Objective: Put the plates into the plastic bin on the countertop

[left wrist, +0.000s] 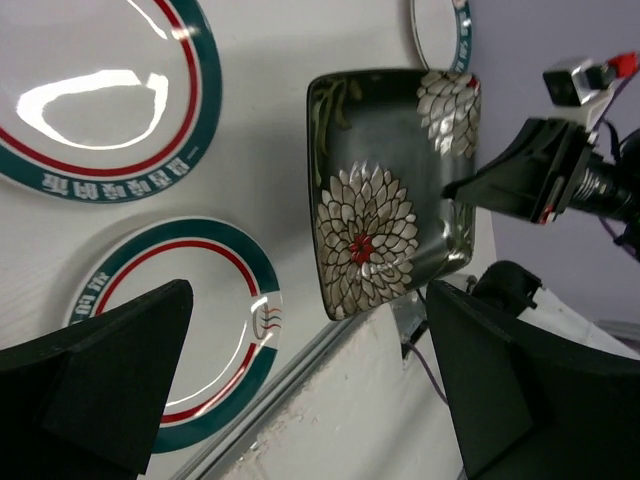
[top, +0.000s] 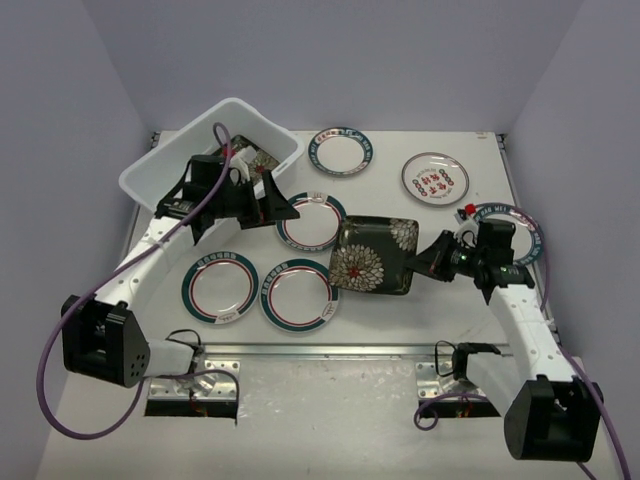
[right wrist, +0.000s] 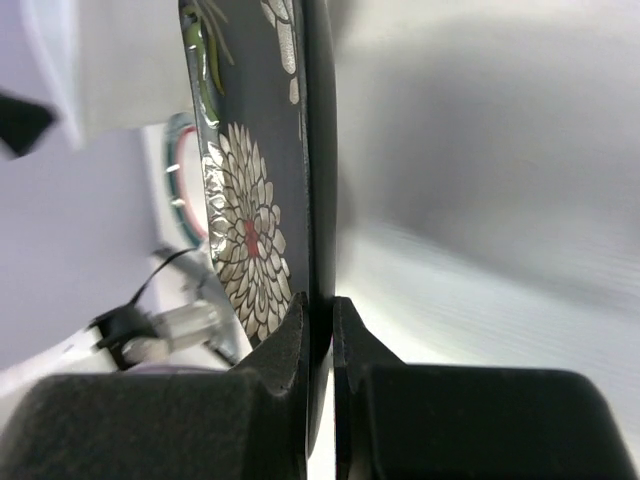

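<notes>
A square black plate with white flowers (top: 372, 256) (left wrist: 385, 190) (right wrist: 250, 200) is lifted at its right edge, with my right gripper (top: 427, 260) (right wrist: 320, 312) shut on that rim. My left gripper (top: 278, 206) (left wrist: 310, 400) hangs open beside the plastic bin (top: 158, 178), above a ringed plate (top: 311, 222), with nothing between its fingers. Two more teal-and-red ringed plates (top: 220, 287) (top: 297, 296) lie at the front on the countertop (top: 400, 150). Inside the bin a dark plate (top: 260, 160) partly shows.
A ringed plate (top: 340, 151) and a white plate with red characters (top: 435, 178) lie at the back. Another ringed plate (top: 528, 232) sits partly under my right arm. A metal rail (top: 320, 350) runs along the near edge.
</notes>
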